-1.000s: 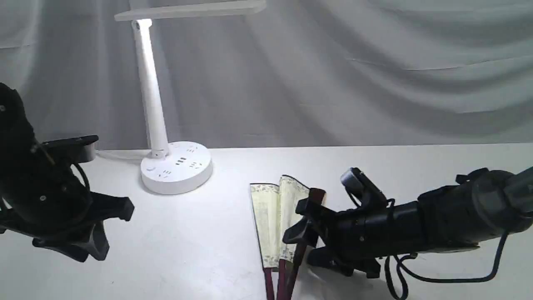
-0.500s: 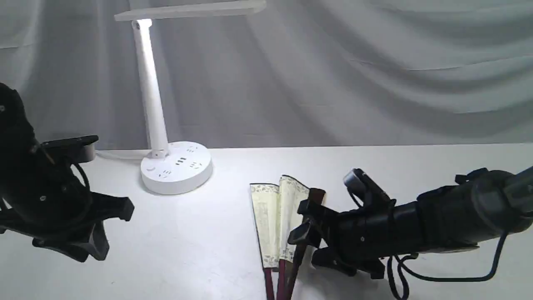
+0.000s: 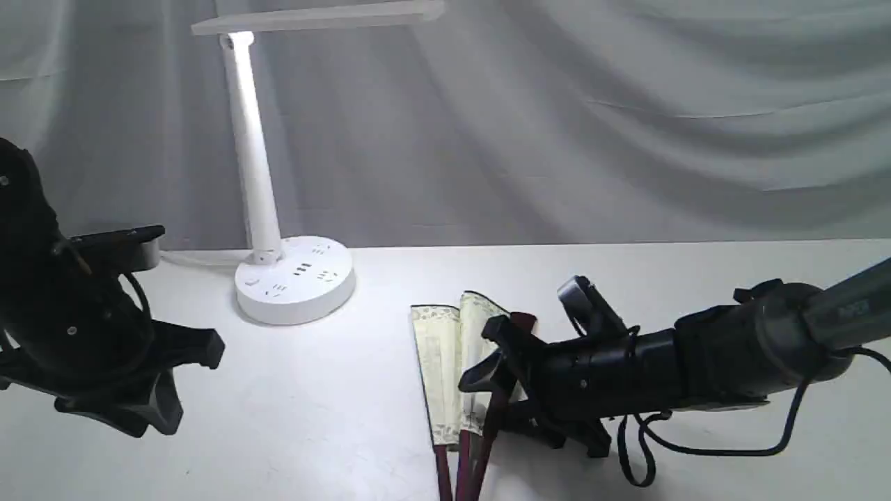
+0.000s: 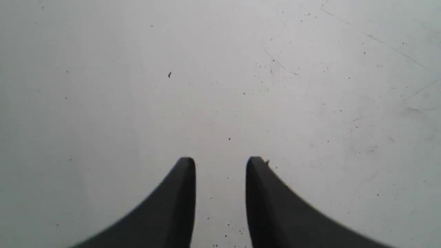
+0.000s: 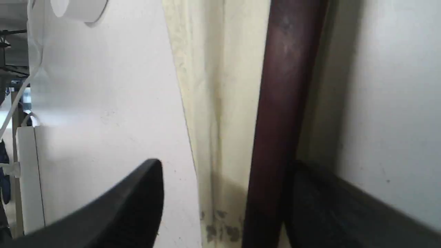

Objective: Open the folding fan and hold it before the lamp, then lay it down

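Right hand [image 3: 479,355] agape astride the folding fan [image 3: 437,362], perhaps touching

No writing, brand, number or sign can be read anywhere. The folding fan [image 3: 445,362] shows only a blurred patterned border on its cream leaf. A faint mark on the grey tube of the right arm [image 3: 853,309] is too small to make out.
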